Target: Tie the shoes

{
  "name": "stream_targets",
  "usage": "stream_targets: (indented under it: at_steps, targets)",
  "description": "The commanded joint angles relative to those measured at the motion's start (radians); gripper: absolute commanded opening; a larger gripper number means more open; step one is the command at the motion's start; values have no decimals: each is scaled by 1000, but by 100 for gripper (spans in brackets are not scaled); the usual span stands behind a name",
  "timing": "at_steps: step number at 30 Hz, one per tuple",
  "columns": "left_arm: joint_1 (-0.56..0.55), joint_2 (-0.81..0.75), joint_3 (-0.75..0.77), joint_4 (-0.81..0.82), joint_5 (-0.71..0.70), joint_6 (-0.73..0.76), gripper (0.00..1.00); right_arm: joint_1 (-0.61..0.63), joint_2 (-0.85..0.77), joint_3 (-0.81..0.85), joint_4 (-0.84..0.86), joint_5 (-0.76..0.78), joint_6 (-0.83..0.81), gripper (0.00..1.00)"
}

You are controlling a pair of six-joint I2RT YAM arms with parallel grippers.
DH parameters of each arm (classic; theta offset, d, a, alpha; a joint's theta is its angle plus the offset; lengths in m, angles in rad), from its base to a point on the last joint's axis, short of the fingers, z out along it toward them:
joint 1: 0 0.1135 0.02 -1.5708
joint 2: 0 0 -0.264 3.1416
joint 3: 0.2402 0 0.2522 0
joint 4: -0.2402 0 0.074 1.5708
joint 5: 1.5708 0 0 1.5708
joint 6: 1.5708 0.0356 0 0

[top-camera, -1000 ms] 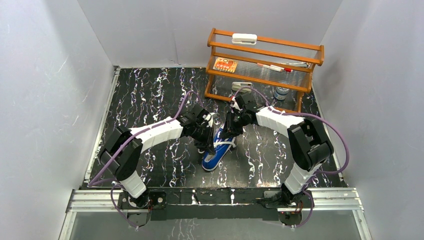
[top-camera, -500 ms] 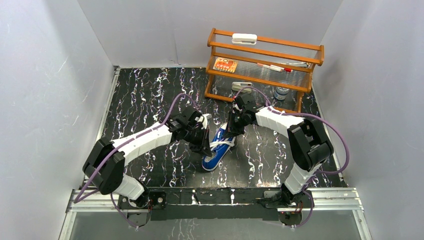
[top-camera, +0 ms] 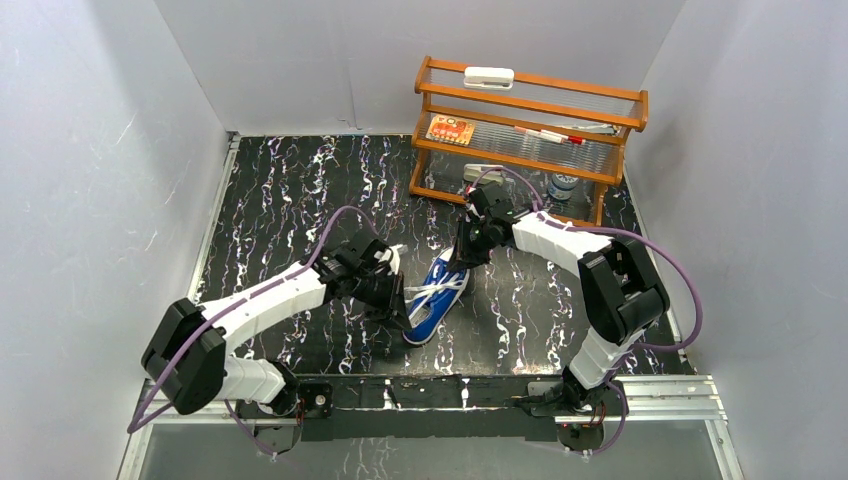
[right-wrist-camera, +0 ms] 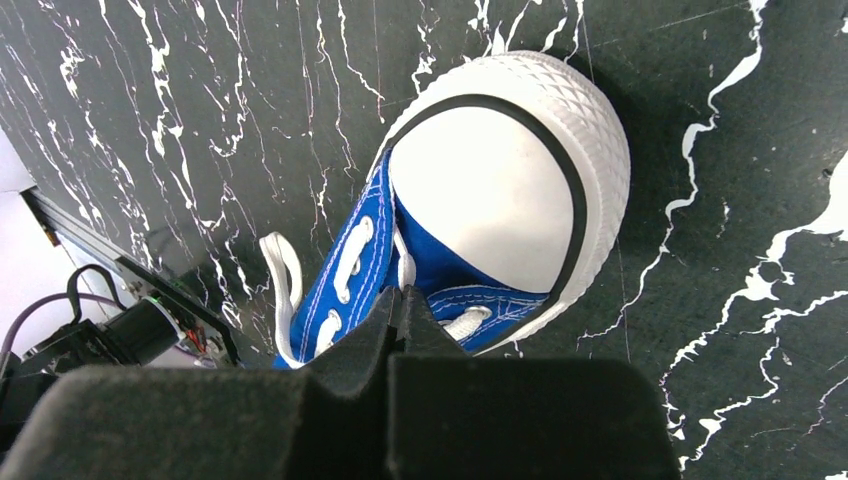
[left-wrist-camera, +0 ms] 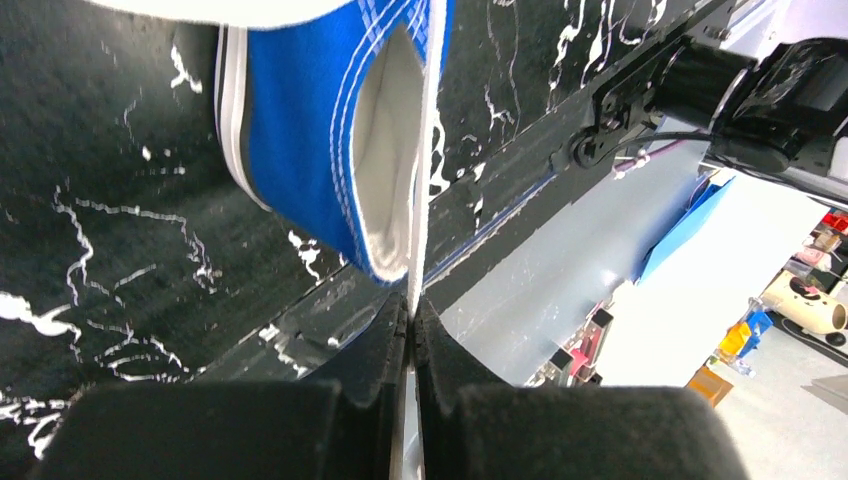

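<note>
The blue shoe with its white toe cap lies on the black marbled table between my two arms. My left gripper sits just left of it. In the left wrist view the left gripper is shut on a white lace that runs taut up to the shoe's opening. My right gripper is at the shoe's far end. In the right wrist view the right gripper is shut, tips pressed against the tongue behind the toe cap. Whether it pinches a lace is hidden. A lace loop hangs off the side.
A wooden rack with small items on its shelves stands at the back right, a small bottle under it. Grey walls close in the table on three sides. A metal rail runs along the near edge.
My left arm has drawn back to the left and towards the near edge, pulling the lace out from the shoe. The right arm has hardly moved.
</note>
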Motion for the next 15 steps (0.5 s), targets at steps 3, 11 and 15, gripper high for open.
stream_targets:
  at_steps: [3, 11, 15]
  targets:
    - [-5, -84, -46, -82, 54, -52, 0, 0, -20, 46, 11, 15, -23, 0]
    - [-6, -93, -54, -106, 61, -54, 0, 0, -24, 61, 23, 45, -34, 0]
    - [-6, -94, -65, -103, 55, -44, 0, -6, -8, 127, -46, 113, -60, 0]
